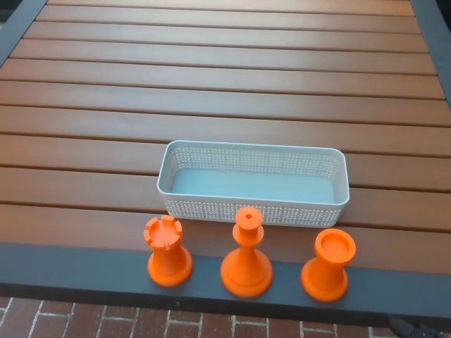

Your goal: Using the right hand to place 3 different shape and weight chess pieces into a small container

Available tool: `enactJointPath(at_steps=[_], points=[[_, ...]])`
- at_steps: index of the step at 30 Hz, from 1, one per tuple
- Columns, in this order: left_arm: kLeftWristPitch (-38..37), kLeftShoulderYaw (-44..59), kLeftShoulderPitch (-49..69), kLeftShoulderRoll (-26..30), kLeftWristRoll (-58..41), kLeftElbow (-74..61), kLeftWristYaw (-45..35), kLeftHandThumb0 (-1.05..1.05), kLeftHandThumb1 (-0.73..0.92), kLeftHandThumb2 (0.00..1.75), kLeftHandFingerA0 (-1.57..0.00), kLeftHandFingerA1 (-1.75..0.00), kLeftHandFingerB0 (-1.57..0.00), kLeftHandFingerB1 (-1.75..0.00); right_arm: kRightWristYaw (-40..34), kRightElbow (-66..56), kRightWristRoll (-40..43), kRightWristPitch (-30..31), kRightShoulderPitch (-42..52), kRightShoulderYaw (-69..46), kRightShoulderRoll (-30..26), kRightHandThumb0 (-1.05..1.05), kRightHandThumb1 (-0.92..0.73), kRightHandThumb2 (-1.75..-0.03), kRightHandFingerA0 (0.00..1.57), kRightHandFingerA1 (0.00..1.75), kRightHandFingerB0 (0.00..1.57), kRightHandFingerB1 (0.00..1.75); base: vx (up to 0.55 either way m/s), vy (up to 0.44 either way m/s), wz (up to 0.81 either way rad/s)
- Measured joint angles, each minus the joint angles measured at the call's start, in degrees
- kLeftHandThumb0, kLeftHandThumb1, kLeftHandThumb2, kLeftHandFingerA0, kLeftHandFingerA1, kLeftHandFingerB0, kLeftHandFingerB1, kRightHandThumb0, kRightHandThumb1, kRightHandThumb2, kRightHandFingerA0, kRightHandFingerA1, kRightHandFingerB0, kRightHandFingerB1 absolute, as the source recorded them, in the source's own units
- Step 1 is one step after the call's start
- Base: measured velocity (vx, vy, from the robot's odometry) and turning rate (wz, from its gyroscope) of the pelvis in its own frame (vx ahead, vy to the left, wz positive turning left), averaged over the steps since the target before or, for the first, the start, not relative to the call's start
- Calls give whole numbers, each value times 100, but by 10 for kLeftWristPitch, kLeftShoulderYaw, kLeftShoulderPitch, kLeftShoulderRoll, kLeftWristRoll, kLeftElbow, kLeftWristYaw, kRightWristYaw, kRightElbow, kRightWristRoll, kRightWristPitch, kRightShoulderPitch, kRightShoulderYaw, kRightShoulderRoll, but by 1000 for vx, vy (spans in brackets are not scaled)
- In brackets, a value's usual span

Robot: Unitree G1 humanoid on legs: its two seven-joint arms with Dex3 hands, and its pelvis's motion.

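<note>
Three orange chess pieces stand upright in a row along the table's near dark edge. A rook with a notched top (168, 251) is on the left. A taller piece with a round knob (246, 253) stands in the middle. A piece with a wide cupped top (328, 265) is on the right. Just behind them lies a small white perforated container (254, 208), long and shallow, with nothing inside. Only the edge of my right hand shows in the head view.
The table top is brown wooden slats (225, 91) with a dark grey frame (84, 271). Red brick paving (127, 320) shows below the near edge. A small dark shape (416, 327) sits at the bottom right corner.
</note>
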Motion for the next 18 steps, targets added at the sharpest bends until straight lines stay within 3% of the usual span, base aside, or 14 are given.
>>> enactJointPath(at_steps=[5, 6, 13, 14, 18], points=[[0, 0, 7, -2, 0, -13, 0, -15, 34, 133, -118, -115, -103, -92, 7, -40, -19, 33, -13, -8, 1, -68, -62, -59, 36, 60, 24, 34, 0, 0, 0], [0, 0, 10, -2, 0, -17, 0, -8, 32, 138, -120, -116, -104, -92, 8, -46, -21, 37, -15, -8, 2, -67, -62, -59, 41, 58, 26, 35, 0, 0, 0], [0, 0, 10, -2, 1, -17, 0, -7, 35, 134, -121, -114, -104, -89, 7, -65, -41, 51, -35, -8, 16, -69, -65, -60, 37, 63, 25, 34, 0, 0, 0], [0, 0, 9, -1, 1, -15, 0, -11, 36, 129, -121, -115, -104, -90, 6, -66, -43, 53, -37, -8, 18, -79, -54, -88, 30, 62, 18, 44, 0, 0, 0], [0, 4, -1, -1, -1, 4, -3, -10, 38, 132, -122, -114, -105, -90, 6, -75, -51, 83, -60, -9, 35, -73, -52, -89, 25, 59, 14, 42, 0, 0, 0]])
